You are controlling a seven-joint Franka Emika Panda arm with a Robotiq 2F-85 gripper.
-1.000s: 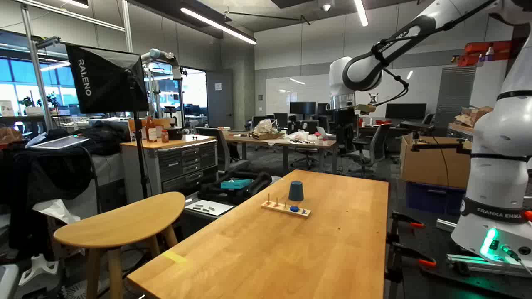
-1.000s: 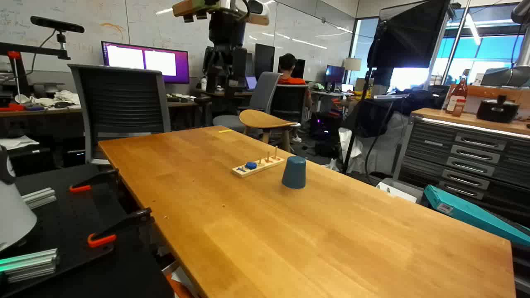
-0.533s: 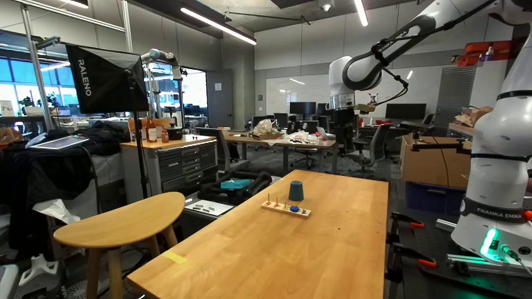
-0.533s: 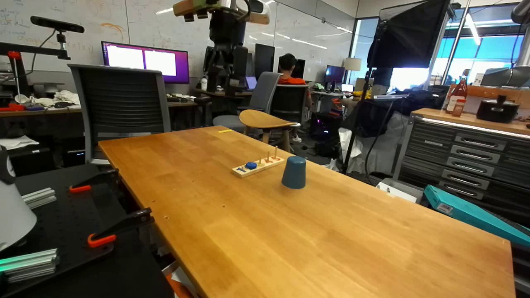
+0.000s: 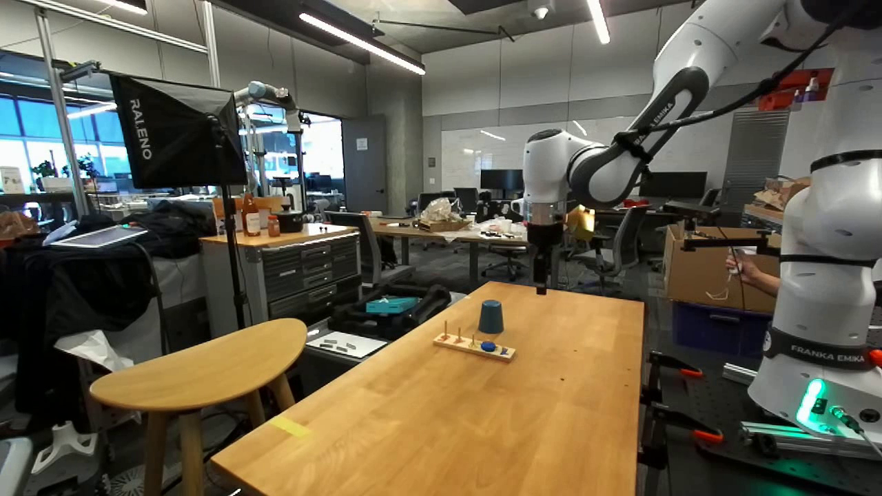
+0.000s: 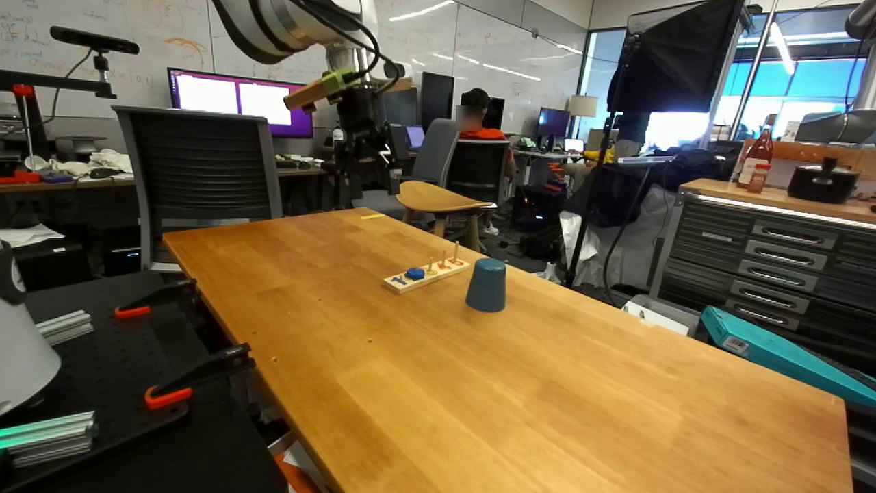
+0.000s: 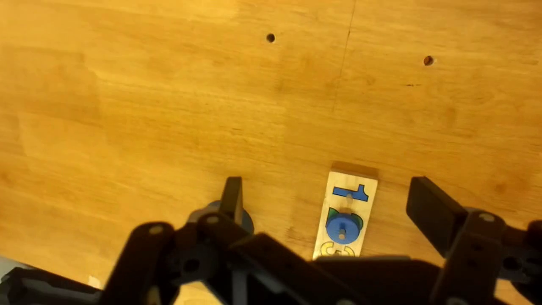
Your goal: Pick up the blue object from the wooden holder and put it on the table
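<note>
Looks like smooth, faintly glossy wood on the table (image 5: pixel 524 427), matt wood in the wooden holder (image 7: pixel 342 204); looks smooth and matt on the blue object (image 7: pixel 341 226) and cup (image 6: pixel 486 286)

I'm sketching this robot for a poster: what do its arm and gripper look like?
The arm is mostly white and rounded, with dark panels, FRANKA EMIKA lettering and a black cable strapped along it. A green light glows on its base. The gripper is black, with two jointed fingers ending in flat pads.

The white arm (image 5: pixel 716 41), lettered FRANKA EMIKA, has a black cable (image 5: pixel 766 86) and claw (image 7: pixel 328 192).
</note>
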